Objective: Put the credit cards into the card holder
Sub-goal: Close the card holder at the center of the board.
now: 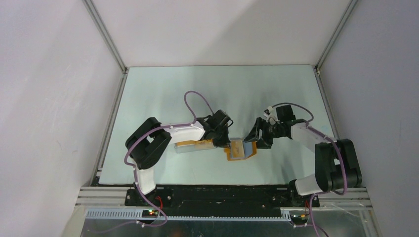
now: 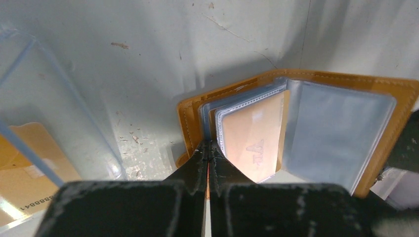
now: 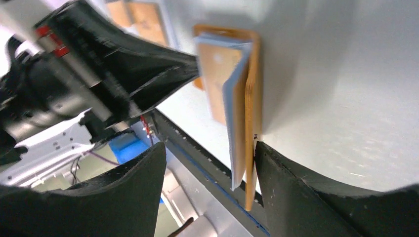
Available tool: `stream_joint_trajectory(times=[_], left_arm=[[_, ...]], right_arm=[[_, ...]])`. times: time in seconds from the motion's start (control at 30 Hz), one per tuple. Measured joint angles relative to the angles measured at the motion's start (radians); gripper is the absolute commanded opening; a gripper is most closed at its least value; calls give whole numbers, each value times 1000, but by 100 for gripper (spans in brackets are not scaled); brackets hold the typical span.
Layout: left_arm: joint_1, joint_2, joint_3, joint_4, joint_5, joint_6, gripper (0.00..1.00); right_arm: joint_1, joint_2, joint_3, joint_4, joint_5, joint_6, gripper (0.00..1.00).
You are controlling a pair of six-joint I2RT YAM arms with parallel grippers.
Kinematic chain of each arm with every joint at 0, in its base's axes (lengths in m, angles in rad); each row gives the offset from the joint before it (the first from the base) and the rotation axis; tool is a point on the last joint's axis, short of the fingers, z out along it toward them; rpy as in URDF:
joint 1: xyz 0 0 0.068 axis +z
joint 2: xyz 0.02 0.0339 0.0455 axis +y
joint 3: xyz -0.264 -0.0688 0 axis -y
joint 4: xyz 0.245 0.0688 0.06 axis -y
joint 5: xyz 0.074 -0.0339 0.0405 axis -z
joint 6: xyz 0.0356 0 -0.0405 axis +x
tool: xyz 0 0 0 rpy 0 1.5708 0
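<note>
Card holder (image 1: 240,149) lies open between the arms, one credit card (image 2: 252,138) in its sleeve, spare credit cards (image 2: 22,170) left of it; left gripper (image 2: 207,153) clenched at its left leaves, right gripper (image 3: 208,148) spread astride its right cover, not clamped; risk: an uneven pull folds it shut or tears a sleeve.

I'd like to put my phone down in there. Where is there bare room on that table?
The far half of the table, between arms and back wall, is bare; so is the near strip between the bases. The middle is crowded: left claw and right claw meet at the card holder, beside the clear box.
</note>
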Motion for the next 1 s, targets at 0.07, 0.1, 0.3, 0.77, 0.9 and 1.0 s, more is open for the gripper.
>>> stream_joint_trajectory(times=[0.07,0.1,0.3,0.77,0.9,1.0], left_arm=[[0,0,0,0,0,0,2],[0,0,0,0,0,2,4],[-1,-1,-2,-4,20,18,11],[-1,-20,13,-145,46,111,5],[-1,-26,13,-166,72,159,1],[0,-26,13,-184,107,203,0]], right_arm=[[35,-27,0,29,-21,20,69],[57,-35,0,45,-30,30,68],[163,25,0,109,-53,77,68],[280,169,56,164,16,132,56],[296,190,71,153,37,132,55],[306,206,82,145,46,132,54]])
